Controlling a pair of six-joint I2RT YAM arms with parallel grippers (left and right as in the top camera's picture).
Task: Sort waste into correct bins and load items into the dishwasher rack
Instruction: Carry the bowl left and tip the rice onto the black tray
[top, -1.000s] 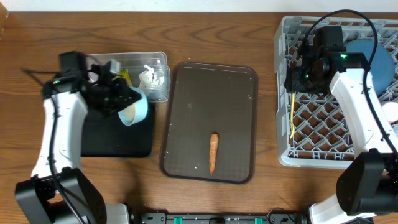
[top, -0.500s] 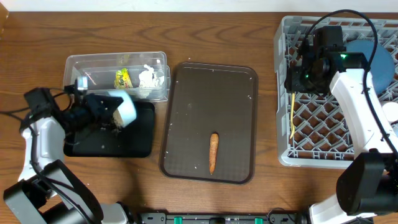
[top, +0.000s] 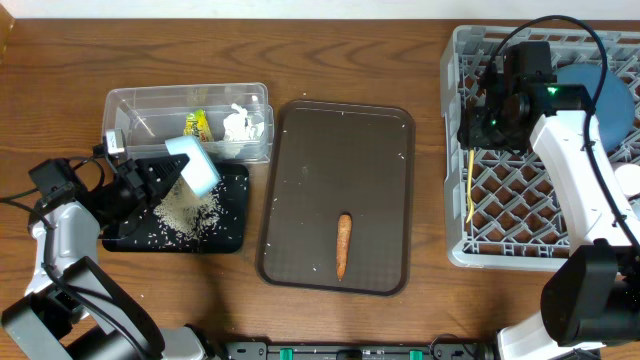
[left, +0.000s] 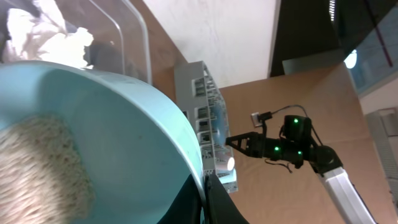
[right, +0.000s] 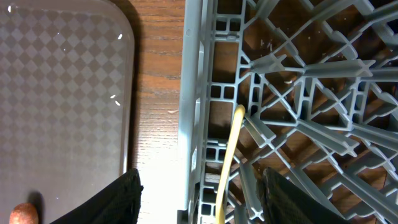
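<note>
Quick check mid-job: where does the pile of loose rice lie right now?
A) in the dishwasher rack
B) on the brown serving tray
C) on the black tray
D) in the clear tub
C: the rice is heaped on the black tray, just below the tipped light blue cup that the left gripper holds.

Overhead is evenly bright, with soft shadows under the arms and small glints on the tray (top: 340, 180). In the left wrist view, the cup (left: 93, 155) held in the left gripper (left: 205, 193) is blurred. In the right wrist view, glare whitens the wood (right: 158, 180) between the dark fingers (right: 118, 202).
</note>
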